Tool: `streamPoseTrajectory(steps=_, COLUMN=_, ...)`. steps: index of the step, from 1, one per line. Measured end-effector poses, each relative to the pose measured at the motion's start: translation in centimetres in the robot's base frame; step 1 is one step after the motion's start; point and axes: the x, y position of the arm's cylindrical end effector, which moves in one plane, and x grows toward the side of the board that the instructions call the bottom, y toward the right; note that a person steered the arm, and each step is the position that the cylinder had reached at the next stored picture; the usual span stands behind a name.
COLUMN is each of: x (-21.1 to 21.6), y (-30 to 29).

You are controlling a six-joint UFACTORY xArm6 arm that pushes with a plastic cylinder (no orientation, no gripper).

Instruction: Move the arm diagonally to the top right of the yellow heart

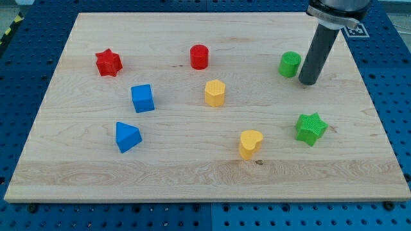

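The yellow heart [250, 143] lies on the wooden board [192, 173], right of centre toward the view's bottom. My tip [307, 82] rests on the board well up and to the right of the heart, close beside the right side of a green cylinder [289, 64]. A green star [311, 128] sits to the right of the heart and below my tip.
A yellow hexagonal block [215, 92] stands above and left of the heart. A red cylinder [200, 56] and a red star [108, 62] lie toward the view's top. A blue cube [142, 98] and a blue triangular block [127, 136] lie at the left.
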Motion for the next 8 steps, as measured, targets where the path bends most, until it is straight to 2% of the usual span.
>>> streamPoseTrajectory(steps=2, x=0.4, y=-1.1)
streamPoseTrajectory(steps=4, x=3.5, y=-1.9)
streamPoseTrajectory(steps=5, x=4.0, y=-4.5)
streamPoseTrajectory(steps=8, x=4.0, y=-7.1)
